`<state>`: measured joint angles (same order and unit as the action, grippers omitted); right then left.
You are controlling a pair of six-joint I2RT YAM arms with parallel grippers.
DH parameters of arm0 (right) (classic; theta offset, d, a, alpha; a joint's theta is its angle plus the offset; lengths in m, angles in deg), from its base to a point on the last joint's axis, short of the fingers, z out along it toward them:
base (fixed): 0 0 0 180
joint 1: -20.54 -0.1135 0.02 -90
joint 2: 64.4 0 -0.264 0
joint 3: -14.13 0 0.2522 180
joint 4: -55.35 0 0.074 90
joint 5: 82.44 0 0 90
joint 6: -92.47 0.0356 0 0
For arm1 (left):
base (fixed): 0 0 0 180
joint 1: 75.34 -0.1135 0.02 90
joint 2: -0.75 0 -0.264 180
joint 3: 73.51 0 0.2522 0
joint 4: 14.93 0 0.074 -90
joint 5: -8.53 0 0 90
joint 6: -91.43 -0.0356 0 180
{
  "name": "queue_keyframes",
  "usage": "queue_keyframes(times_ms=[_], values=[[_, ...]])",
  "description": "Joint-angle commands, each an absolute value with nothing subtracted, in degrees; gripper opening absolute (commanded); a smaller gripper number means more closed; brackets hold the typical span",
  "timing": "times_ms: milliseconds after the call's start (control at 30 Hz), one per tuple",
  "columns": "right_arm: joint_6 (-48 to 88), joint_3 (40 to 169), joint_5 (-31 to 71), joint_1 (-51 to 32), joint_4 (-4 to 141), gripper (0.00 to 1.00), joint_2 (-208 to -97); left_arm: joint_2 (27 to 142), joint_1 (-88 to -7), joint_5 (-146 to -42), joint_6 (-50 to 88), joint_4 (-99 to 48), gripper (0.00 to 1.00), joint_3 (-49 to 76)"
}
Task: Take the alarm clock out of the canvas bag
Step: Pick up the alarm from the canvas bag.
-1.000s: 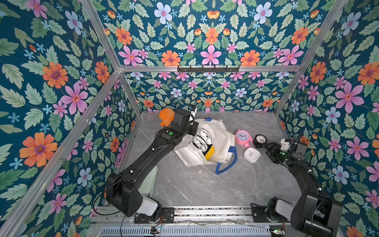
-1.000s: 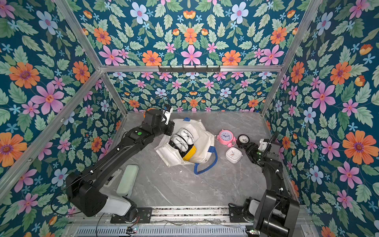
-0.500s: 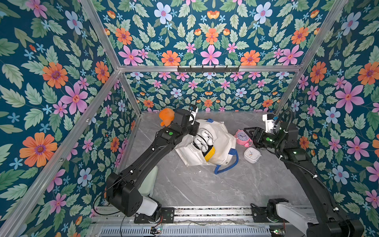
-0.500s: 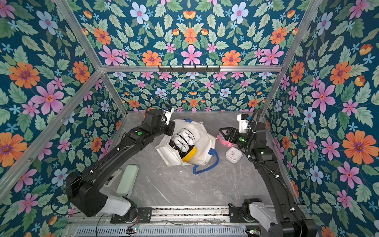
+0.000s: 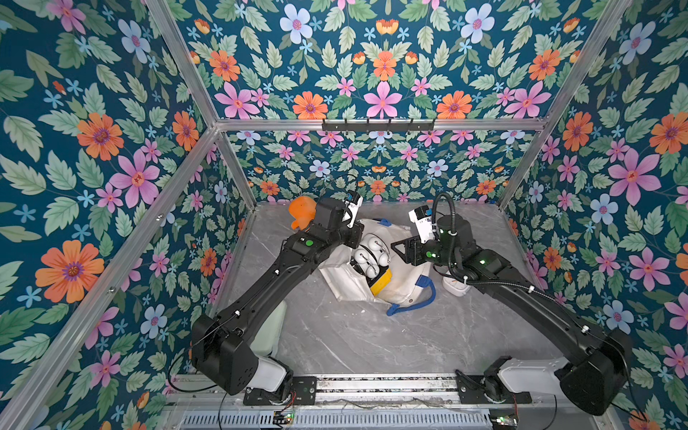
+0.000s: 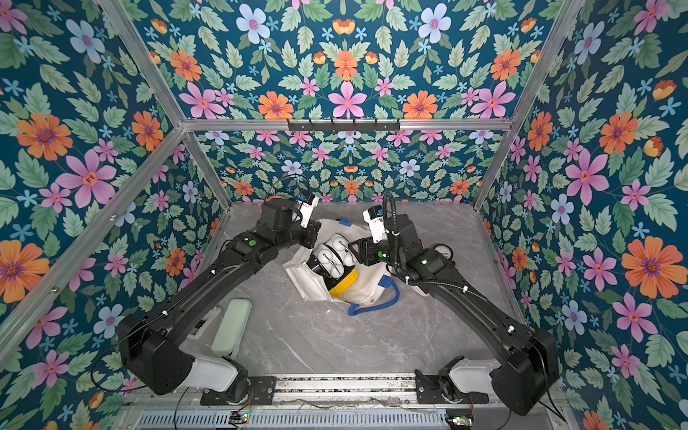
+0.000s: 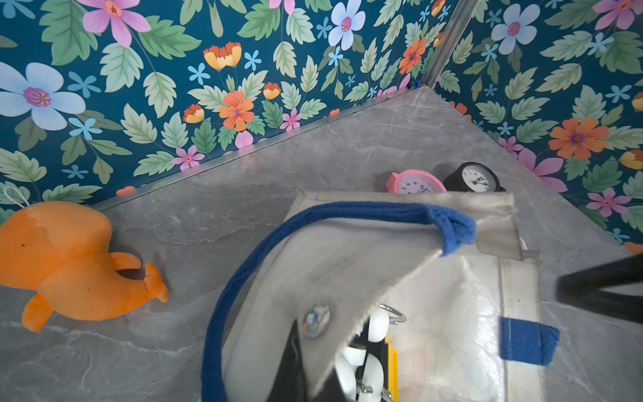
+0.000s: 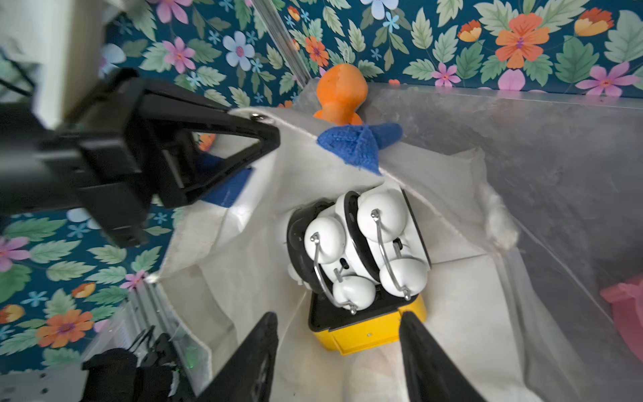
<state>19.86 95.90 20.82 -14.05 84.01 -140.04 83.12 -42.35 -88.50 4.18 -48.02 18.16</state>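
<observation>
The white canvas bag [image 5: 404,283] [image 6: 366,286] lies on the table with its blue handle [image 5: 413,303] trailing toward the front. My left gripper [image 5: 354,240] [image 7: 313,369] is shut on the bag's rim [image 8: 299,135] and holds the mouth up and open. Inside sit two white twin-bell alarm clocks [image 8: 362,243] [image 5: 368,253] on top of a yellow-cased clock [image 8: 365,334] [image 6: 344,283]. My right gripper [image 8: 337,315] [image 5: 400,251] hangs open over the mouth. Its fingers [image 8: 264,341] are still short of the clocks, with nothing between them.
An orange plush toy [image 5: 301,216] [image 7: 69,257] lies at the back left behind the bag. A pink clock [image 7: 414,182] and a black clock [image 7: 475,177] stand on the table right of the bag. A white clock [image 5: 456,286] sits under my right arm.
My right arm has swung in from the right wall, past the loose clocks, to the bag's mouth, its jaws narrowing slightly. The left gripper has kept hold of the rim.
</observation>
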Motion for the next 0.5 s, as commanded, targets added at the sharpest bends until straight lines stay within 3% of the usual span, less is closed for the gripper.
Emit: queue_keyframes(times_ms=[0, 467], values=[[17.4, 97.0, 15.9, -15.7, 85.6, 0.56, -142.8, 82.3, -42.4, -90.9, 3.7, -42.6, 0.0, 18.1], [18.6, 98.5, 9.9, -18.3, 85.9, 0.52, -151.2, 82.8, -42.4, -91.3, 3.6, -42.1, 0.0, 18.1]])
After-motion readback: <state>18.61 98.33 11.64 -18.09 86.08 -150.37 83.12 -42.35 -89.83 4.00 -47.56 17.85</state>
